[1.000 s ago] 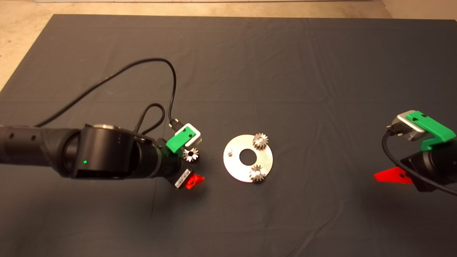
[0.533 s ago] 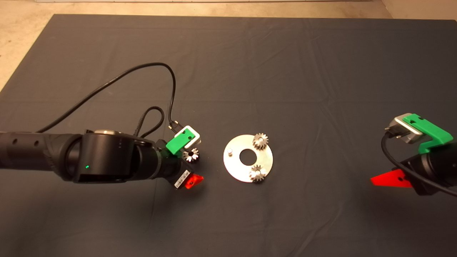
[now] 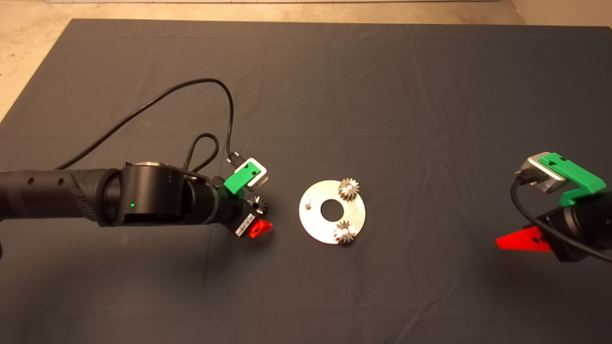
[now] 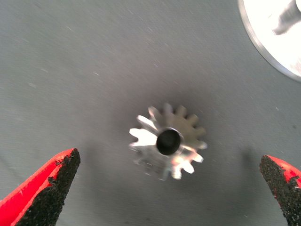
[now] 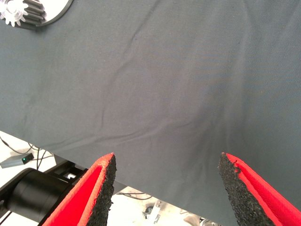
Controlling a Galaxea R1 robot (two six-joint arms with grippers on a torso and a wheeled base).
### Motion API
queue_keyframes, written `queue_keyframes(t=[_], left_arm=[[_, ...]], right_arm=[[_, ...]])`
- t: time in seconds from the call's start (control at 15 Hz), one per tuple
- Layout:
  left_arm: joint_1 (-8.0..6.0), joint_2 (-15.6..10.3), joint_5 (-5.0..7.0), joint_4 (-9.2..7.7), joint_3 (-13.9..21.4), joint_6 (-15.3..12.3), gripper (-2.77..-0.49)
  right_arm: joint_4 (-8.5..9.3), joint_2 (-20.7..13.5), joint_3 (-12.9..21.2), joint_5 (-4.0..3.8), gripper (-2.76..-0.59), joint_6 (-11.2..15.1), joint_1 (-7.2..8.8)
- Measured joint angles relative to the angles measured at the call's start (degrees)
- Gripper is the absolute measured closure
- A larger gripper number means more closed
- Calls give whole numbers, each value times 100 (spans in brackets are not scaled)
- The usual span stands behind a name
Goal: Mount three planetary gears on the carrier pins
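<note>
A shiny round disc [image 3: 315,223] with a centre hole lies mid-mat. Two planetary gears sit on its carrier pins, one at the far side [image 3: 349,189] and one at the near side [image 3: 344,231]. The third pin [image 3: 309,202] on its left stands bare. The third gear [image 3: 257,204] lies flat on the mat left of the disc, partly under my left gripper [image 3: 256,210]. In the left wrist view that gear [image 4: 168,141] sits between the open fingers [image 4: 44,186], untouched, and the disc edge [image 4: 263,37] shows beyond it. My right gripper [image 3: 521,238] is open and empty at the right edge.
A black cable [image 3: 158,102] loops over the mat from the left wrist. The dark mat [image 3: 382,95] has creases. Past its edge, the right wrist view shows a black stand [image 5: 33,195] on the floor.
My left gripper has come down over the loose gear, which now shows less and darker in the head view. The right gripper has stayed almost still at the right edge.
</note>
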Motion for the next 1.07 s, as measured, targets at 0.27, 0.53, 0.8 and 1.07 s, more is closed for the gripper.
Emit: queue_keyframes(t=[0.27, 0.53, 0.8, 1.07], left_arm=[[157, 0, -28, 42, 0, 16, -275], [210, -2, -122, 133, -4, 16, -267], [239, 0, -199, 152, -39, 17, -244], [295, 16, -322, 279, -119, 17, -223]], right_arm=[[1, -1, 0, 4, -160, 0, 0], [1, -5, 4, 9, -160, 0, -1], [34, -5, 15, 33, -160, 0, 1], [67, -18, 17, 135, -160, 0, 1]])
